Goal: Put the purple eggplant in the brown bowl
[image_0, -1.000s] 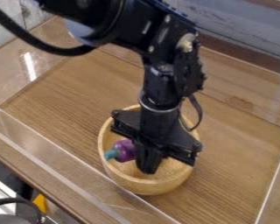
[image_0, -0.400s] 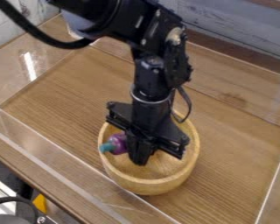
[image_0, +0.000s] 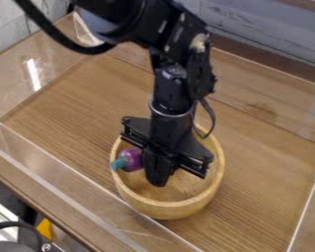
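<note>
Item: small glossy purple toy eggplant (image_0: 130, 158), teal stem tip pointing left, long axis lying roughly level. It is sticking out leftward from the black claw (image_0: 155, 173), which is clamping its plump end, fingers closed tight. Both are hanging within the rim of the large round light-brown wooden bowl (image_0: 187, 207), which is sitting on the wooden tabletop (image_0: 266, 138). Judgement: the eggplant is hanging over the bowl's floor, so letting go is looking sufficient.

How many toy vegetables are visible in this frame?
1. The eggplant is inside the rim of the bowl, held at the left side of the gripper. The arm could hide something else in the bowl.
</note>
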Tool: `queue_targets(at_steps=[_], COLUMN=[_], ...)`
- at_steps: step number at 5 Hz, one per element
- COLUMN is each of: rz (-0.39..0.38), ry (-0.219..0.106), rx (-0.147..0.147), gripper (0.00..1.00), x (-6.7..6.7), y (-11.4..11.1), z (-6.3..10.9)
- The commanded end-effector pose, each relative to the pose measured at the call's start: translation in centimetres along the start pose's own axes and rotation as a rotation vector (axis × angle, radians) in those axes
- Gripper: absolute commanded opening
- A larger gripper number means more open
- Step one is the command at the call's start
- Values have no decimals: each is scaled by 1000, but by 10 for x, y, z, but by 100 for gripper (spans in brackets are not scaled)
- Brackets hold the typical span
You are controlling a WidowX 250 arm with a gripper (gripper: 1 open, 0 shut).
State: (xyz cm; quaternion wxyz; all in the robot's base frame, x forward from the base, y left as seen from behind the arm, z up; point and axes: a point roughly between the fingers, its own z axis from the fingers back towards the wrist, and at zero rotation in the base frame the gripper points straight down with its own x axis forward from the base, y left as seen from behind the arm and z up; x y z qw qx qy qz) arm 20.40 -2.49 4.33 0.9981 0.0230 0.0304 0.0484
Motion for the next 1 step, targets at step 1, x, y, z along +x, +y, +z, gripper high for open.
queue_targets(at_steps=[1], rz=[30], ry=[-38], rx=[-10], gripper=[0], x=[16], y=[-7], z=[0])
